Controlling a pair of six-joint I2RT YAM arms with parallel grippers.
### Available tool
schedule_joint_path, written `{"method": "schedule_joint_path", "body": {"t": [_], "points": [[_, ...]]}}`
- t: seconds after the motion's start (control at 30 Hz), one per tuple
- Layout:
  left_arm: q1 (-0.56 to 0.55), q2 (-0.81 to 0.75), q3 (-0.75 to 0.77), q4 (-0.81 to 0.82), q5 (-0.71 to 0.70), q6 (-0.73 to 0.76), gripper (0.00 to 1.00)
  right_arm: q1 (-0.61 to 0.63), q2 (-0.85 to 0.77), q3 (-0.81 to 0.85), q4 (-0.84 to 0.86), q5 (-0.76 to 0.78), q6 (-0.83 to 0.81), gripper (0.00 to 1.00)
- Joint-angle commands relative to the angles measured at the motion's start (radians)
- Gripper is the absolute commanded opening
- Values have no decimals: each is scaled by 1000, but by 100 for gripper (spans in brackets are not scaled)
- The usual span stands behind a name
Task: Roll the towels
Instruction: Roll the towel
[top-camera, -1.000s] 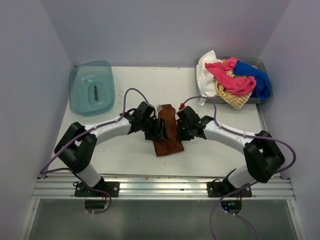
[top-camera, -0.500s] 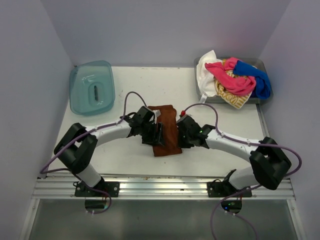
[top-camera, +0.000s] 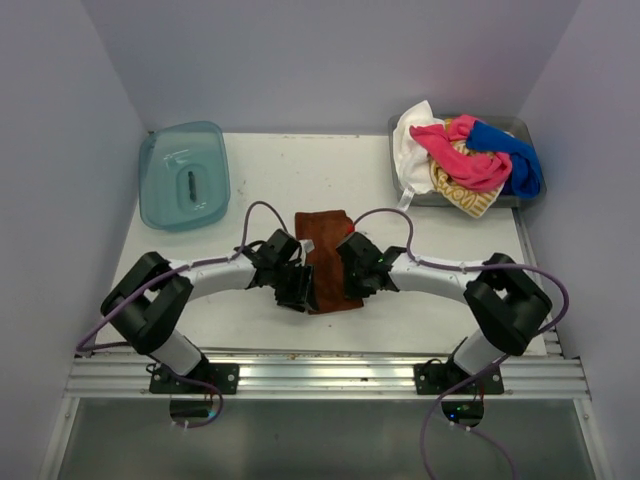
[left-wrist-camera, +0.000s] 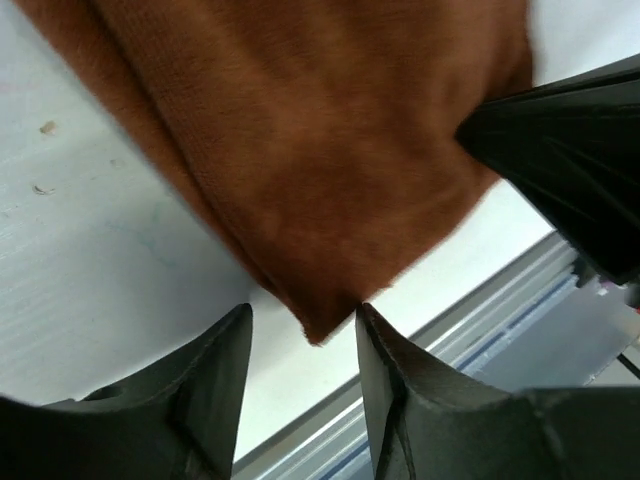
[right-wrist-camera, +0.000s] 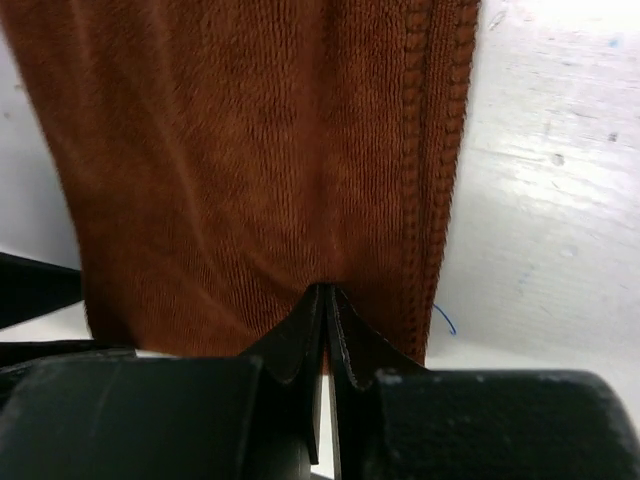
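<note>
Here I am, both arms bent in over the middle of the white surface (top-camera: 270, 170), working the rust-brown towel (top-camera: 325, 235). It lies flat in a long strip running away from me, its near end towards the front rail.

My left hand (left-wrist-camera: 303, 314) sits at the near left corner. The fingers are apart, and the pointed tip of that corner lies right in the gap between them. Nothing gripped on this side, so the hand is released. Across the cloth I can see the black body of my other hand.

My right hand (right-wrist-camera: 325, 292) is down on the near edge, a little in from the right hem. The fingers are clenched tight together, tips on the ribbed cloth, pinching that near edge. The towel stretches away from them, smooth and unrolled.

Off at the far right corner, a grey tray (top-camera: 520, 124) holds the heap: the white towel (top-camera: 412, 135), the hot pink towel (top-camera: 460, 155), the blue towel (top-camera: 515, 155) and the striped towel (top-camera: 465, 198), all tangled and spilling over the rim. Far left, well apart from everything, sits the teal plastic tray (top-camera: 184, 175).
</note>
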Motion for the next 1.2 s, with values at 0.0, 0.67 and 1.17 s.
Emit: {"method": "schedule_joint_path", "body": {"t": [0.0,0.67,1.17], "points": [[-7,67,-20,66,19,10,48,7,64,23,42,-22,6,6],[-10,-56,-35,-38,-84,-14,55,24,-191,-87,-55,15,20,43],[-10,-30,-61,31,-64,-39,35,24,-124,-121,43,-26,-3,36]]}}
